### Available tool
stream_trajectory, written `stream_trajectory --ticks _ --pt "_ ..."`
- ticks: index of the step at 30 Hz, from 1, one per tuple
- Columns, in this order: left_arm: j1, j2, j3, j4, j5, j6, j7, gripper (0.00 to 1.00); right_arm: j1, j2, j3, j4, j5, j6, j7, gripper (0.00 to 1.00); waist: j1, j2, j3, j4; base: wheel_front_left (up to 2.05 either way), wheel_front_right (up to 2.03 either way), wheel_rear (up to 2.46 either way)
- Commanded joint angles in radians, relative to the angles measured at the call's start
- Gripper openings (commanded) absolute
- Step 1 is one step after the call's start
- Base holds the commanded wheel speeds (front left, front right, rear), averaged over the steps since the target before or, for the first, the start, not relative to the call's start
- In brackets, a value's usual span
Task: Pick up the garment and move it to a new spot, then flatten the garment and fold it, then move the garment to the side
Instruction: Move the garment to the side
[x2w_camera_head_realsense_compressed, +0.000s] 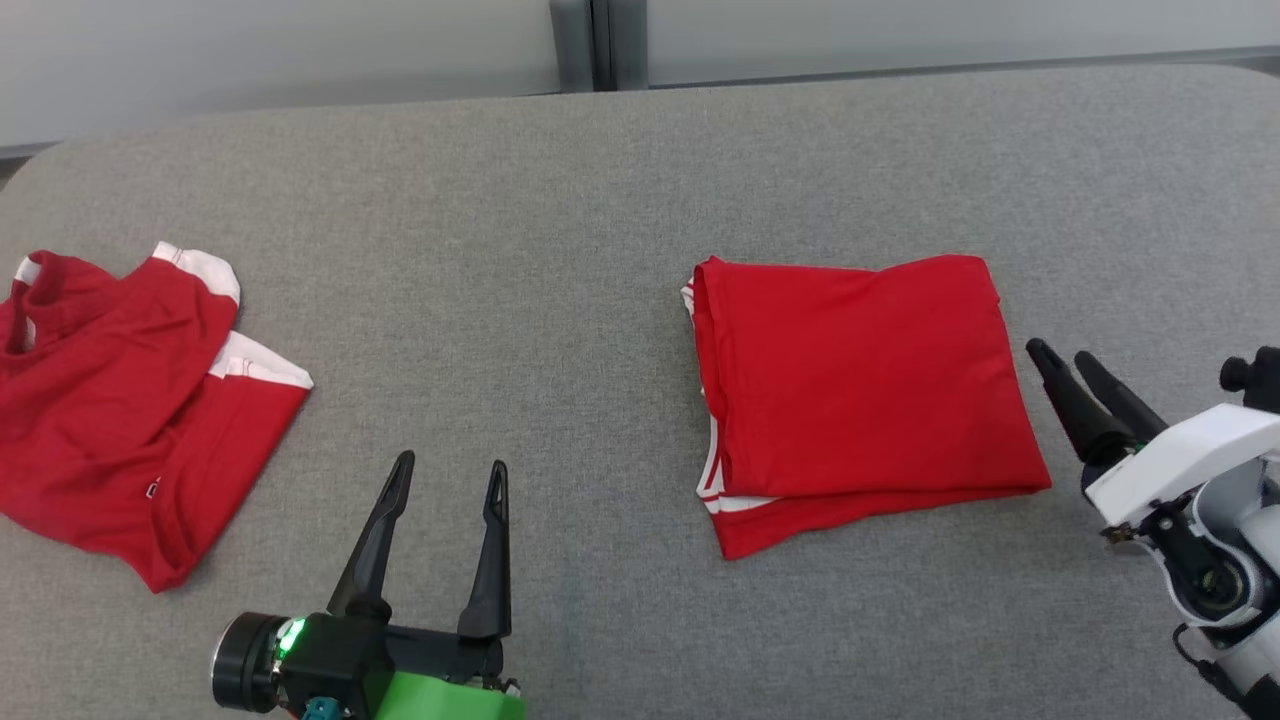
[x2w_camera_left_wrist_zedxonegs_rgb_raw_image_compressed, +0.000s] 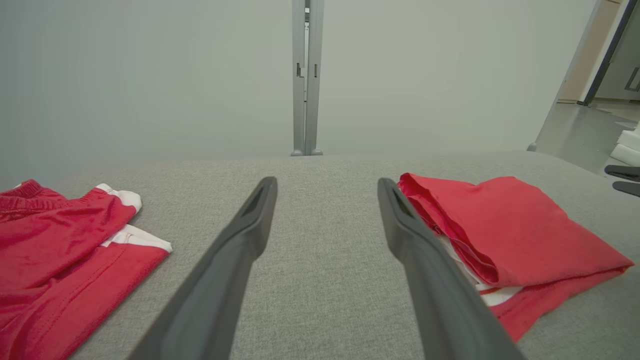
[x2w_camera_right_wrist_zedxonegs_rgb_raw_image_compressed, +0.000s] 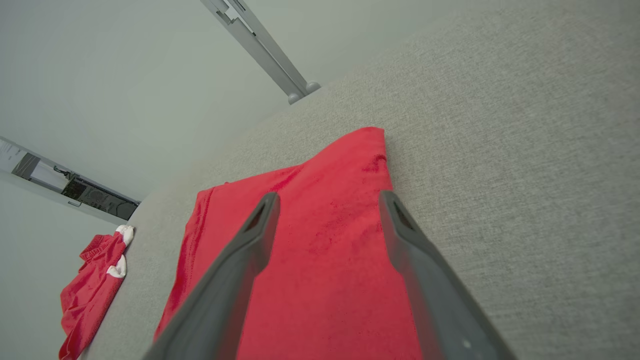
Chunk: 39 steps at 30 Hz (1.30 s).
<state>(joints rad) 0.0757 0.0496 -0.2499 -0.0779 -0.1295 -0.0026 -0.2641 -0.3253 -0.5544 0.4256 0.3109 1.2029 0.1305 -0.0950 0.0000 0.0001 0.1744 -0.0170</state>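
A red garment (x2w_camera_head_realsense_compressed: 860, 385) with white trim lies folded into a neat rectangle on the grey table (x2w_camera_head_realsense_compressed: 560, 250), right of centre; it also appears in the left wrist view (x2w_camera_left_wrist_zedxonegs_rgb_raw_image_compressed: 505, 225) and the right wrist view (x2w_camera_right_wrist_zedxonegs_rgb_raw_image_compressed: 320, 250). My left gripper (x2w_camera_head_realsense_compressed: 450, 463) hovers open over bare table between the two red pieces, its fingers (x2w_camera_left_wrist_zedxonegs_rgb_raw_image_compressed: 240, 240) empty. My right gripper (x2w_camera_head_realsense_compressed: 1060, 352) stands open just off the folded garment's right edge, pointing at it, with nothing between its fingers (x2w_camera_right_wrist_zedxonegs_rgb_raw_image_compressed: 240, 260).
A second red garment (x2w_camera_head_realsense_compressed: 120, 400) with white cuffs lies loosely bunched at the table's left edge, also seen in the left wrist view (x2w_camera_left_wrist_zedxonegs_rgb_raw_image_compressed: 60, 250) and the right wrist view (x2w_camera_right_wrist_zedxonegs_rgb_raw_image_compressed: 95, 285). A pale partition wall with a metal post (x2w_camera_left_wrist_zedxonegs_rgb_raw_image_compressed: 306, 75) stands behind the table.
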Motion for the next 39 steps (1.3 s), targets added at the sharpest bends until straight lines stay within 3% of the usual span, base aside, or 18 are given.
stream_trajectory --ticks 1,7,16,18,25,39 --pt "-0.022 0.002 -0.001 -0.001 0.007 0.0 0.0 1.0 -0.025 -0.031 0.004 0.0 0.041 0.0 0.025 1.0 0.0 -0.0001 0.061 0.022 0.0 0.0 0.0" --pt "-0.069 0.002 -0.024 -0.009 0.013 -0.004 0.0 1.0 -0.079 -0.118 0.039 0.04 0.136 0.0 0.098 1.0 0.0 -0.0001 0.13 0.034 0.0 0.0 0.0" --pt "-0.128 0.002 -0.051 -0.011 0.014 0.009 0.0 1.0 -0.156 -0.142 0.142 0.069 0.154 0.0 0.132 1.0 0.0 -0.0001 0.209 0.038 0.0 0.0 0.0" --pt "-0.136 0.002 -0.056 -0.007 0.013 0.011 0.0 1.0 -0.165 -0.148 0.169 0.073 0.143 0.0 0.123 0.0 0.0 -0.0001 0.215 0.041 0.0 0.0 0.0" --pt "-0.152 0.002 -0.051 -0.022 -0.002 0.017 0.0 1.0 -0.206 -0.22 0.214 0.039 0.118 0.0 0.052 0.0 0.0 -0.0001 0.247 0.035 0.0 0.0 0.0" --pt "-0.254 0.003 -0.05 -0.162 -0.02 -0.057 0.0 1.0 -0.466 -0.403 0.209 0.044 0.064 -0.001 -0.097 0.0 0.0 -0.0001 0.502 -0.074 0.0 0.0 0.0"
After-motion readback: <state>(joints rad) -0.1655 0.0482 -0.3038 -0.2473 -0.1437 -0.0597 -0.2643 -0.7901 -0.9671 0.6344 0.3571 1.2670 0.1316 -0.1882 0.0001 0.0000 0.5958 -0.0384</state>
